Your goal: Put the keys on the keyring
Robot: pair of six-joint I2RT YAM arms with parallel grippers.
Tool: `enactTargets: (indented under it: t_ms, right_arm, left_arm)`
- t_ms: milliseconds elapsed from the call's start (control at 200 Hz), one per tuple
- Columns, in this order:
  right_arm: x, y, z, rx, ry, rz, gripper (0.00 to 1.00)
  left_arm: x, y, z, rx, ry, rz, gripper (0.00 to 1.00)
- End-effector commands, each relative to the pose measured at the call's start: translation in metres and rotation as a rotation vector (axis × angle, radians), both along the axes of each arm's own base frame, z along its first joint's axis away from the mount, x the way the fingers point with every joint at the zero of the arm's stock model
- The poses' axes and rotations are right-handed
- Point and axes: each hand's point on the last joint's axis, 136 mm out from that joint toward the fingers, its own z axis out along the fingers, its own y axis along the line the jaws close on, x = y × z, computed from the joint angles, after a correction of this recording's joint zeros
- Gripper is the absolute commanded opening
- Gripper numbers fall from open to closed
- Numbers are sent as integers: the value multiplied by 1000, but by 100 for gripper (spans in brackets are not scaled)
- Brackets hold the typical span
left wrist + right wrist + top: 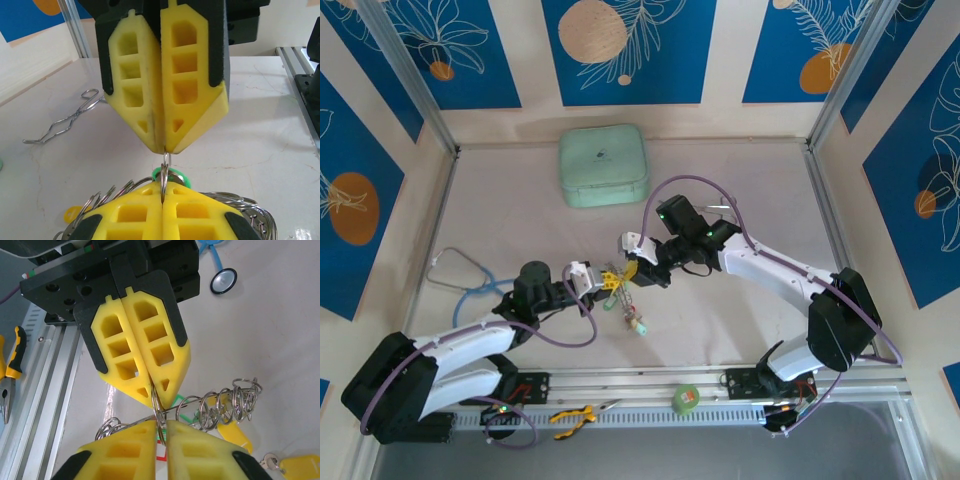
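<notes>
A pale green case (603,166) sits at the far side of the table (510,210), well apart from both arms. Its lid is shut, so what is inside cannot be seen. In the middle of the table the two claws meet tip to tip. The left claw (163,194) is squeezed shut, and so is the right claw (162,426). Each one pinches the same thin silvery loop, the keyring (164,167). It stands on its edge in the small space between the two pairs of yellow fingers (140,432). A bunch of smaller rings (225,402) sits in a row just beside the claws, and the keys (234,434) with yellow tags are next to them, below the claw tips. A green tag (172,176) peeks out right behind the keyring. I cannot tell if the keys touch the table. A blue stethoscope (470,285) lies beyond the left arm. Silvery forceps (70,122) lie flat on the table. Yellow pliers (575,415) and a green tape roll (686,398) rest at the near edge.
</notes>
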Motion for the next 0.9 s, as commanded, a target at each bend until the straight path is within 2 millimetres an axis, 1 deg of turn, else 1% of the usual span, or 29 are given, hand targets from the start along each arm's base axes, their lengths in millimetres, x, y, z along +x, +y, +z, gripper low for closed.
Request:
enactTargets:
  t_ms: [0,45,200,345,485,555,640,690,795,895]
  right_arm:
    - [-8,0,3,9,22,29,9]
    - [-8,-2,2,4,24,25,8]
    - [-4,-4,0,-11,21,11,0]
    - [6,-9,-13,-69,31,-37,0]
    - [7,-9,-25,-109,60,-44,0]
    - [5,-6,-25,-99,68,-36,0]
    - [3,-1,-15,-46,72,-28,0]
    - [3,0,-8,-1,65,-25,9]
    - [-2,-2,5,84,43,0,21]
    - [-7,-3,8,121,28,20,26]
  left_arm:
    - [-4,-4,15,-46,-44,-29,0]
    - [-4,-4,15,-48,-44,-27,0]
    - [-5,-3,16,-52,-44,-27,0]
    - [-5,-4,16,-55,-48,-29,0]
    - [-6,-4,18,-64,-52,-36,0]
    - [-5,-5,19,-67,-54,-38,0]
    - [-5,-5,20,-73,-57,-36,0]
    - [-5,-5,21,-75,-56,-35,0]
    - [-5,-5,20,-74,-54,-34,0]
    - [-5,-5,19,-79,-51,-37,0]
